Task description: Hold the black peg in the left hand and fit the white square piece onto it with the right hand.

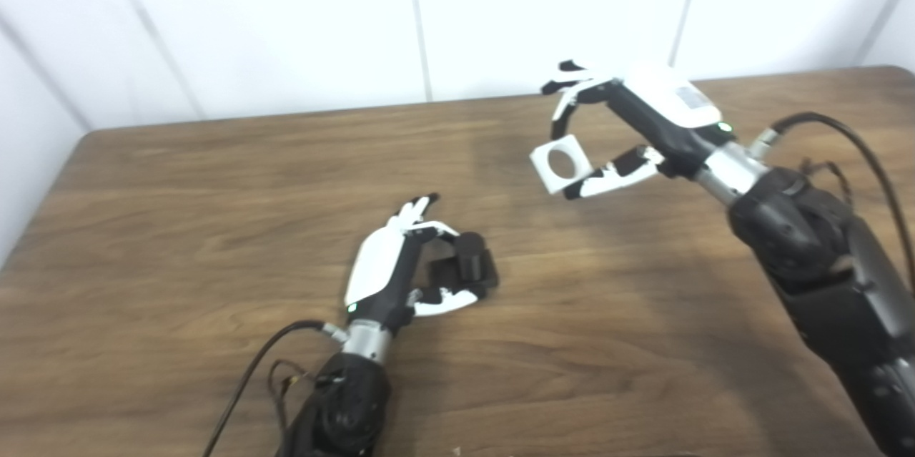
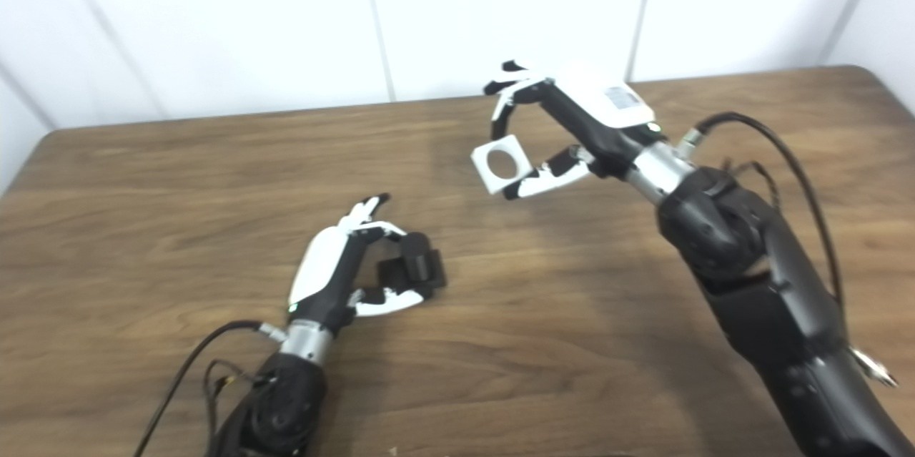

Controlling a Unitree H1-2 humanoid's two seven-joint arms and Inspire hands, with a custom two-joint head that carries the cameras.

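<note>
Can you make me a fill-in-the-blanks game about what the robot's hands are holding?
1. The left hand holds the ____ peg.
2. The white square piece has a ____ hole in its middle.
3. The white square piece is in the ____ hand.
4. The table is made of ____.

Missing words: black; round; right; wood

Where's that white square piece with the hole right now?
The white square piece is pinched in the right hand, right of centre, apart from the black peg.

Brown wood-grain table (image 1: 179, 242), white panelled wall (image 1: 286, 21) behind, even light
</note>
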